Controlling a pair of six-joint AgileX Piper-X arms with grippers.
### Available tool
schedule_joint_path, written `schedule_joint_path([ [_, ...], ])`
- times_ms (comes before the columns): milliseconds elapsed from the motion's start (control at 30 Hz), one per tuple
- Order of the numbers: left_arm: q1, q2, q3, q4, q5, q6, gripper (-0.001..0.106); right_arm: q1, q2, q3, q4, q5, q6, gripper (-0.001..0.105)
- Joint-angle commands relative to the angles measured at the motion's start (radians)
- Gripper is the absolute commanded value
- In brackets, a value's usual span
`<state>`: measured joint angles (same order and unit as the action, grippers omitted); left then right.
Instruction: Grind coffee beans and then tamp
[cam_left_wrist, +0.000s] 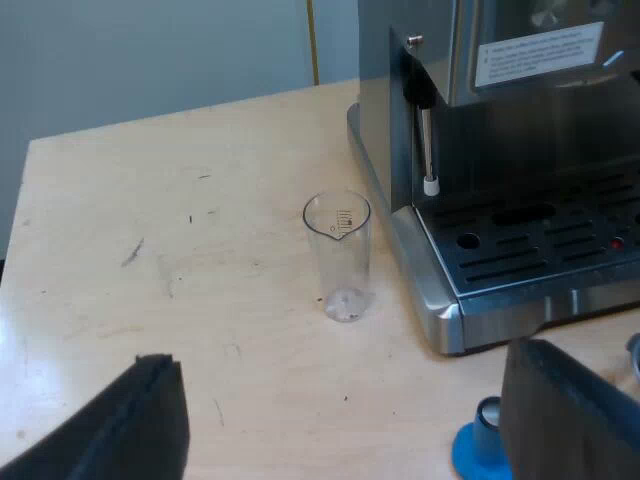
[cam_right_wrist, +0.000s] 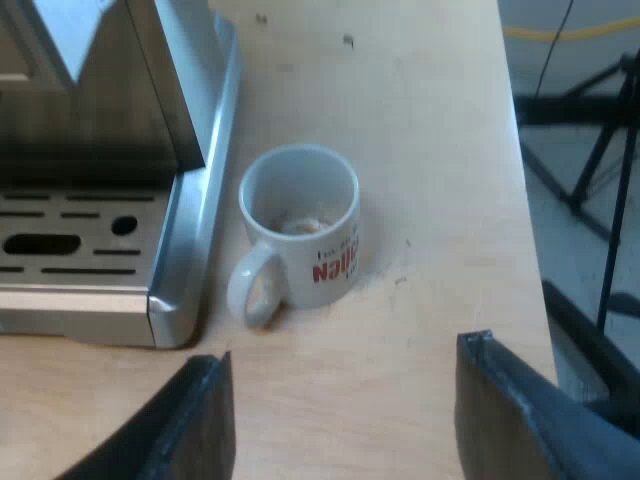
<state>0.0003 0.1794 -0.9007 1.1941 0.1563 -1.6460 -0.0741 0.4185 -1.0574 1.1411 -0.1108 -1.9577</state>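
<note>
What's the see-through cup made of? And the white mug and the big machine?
The measuring glass looks like clear glass or plastic, I can't tell which: the table shows through it. The mug looks like glazed white ceramic: thick wall, smooth shine, red print. The espresso machine looks like brushed metal: grey, with soft reflections.
</note>
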Motion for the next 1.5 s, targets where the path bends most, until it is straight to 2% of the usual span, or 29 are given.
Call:
schedule_joint_path([
  [33,0.000,-0.069,-0.005,0.060,0.005,-0.003,0.066,-0.002,-0.063,0.025,0.000,-0.054,-0.013,0.052],
  [233,0.000,-0.192,-0.002,0.151,0.005,-0.003,0.066,-0.002,-0.198,0.141,0.005,-0.201,0.010,0.052],
  [300,0.000,-0.235,-0.002,0.168,0.005,-0.003,0.066,-0.002,-0.241,0.169,0.009,-0.220,0.010,0.052],
  [433,-0.005,-0.231,-0.031,0.261,0.007,0.010,0.066,-0.002,-0.342,0.212,0.015,-0.224,0.017,0.052],
  [600,-0.006,-0.234,-0.043,0.263,0.020,0.021,0.066,-0.002,-0.470,0.227,0.015,-0.224,0.036,0.052],
  [700,-0.006,-0.234,-0.053,0.267,0.021,0.021,0.066,-0.001,-0.471,0.212,0.047,-0.239,0.053,0.052],
  [900,-0.006,-0.234,-0.061,0.271,0.021,0.021,0.066,-0.001,-0.473,0.231,0.022,-0.351,0.076,0.052],
  [1167,-0.006,-0.234,-0.021,0.151,-0.005,0.021,0.066,-0.001,-0.473,0.289,0.016,-0.358,0.078,0.052],
  [1333,-0.006,-0.234,0.081,0.035,-0.099,0.021,0.066,-0.001,-0.473,0.299,-0.005,-0.365,0.078,0.052],
  [1500,-0.006,-0.232,0.175,-0.036,-0.102,0.019,0.066,-0.001,-0.473,0.324,-0.007,-0.365,0.078,0.052],
])
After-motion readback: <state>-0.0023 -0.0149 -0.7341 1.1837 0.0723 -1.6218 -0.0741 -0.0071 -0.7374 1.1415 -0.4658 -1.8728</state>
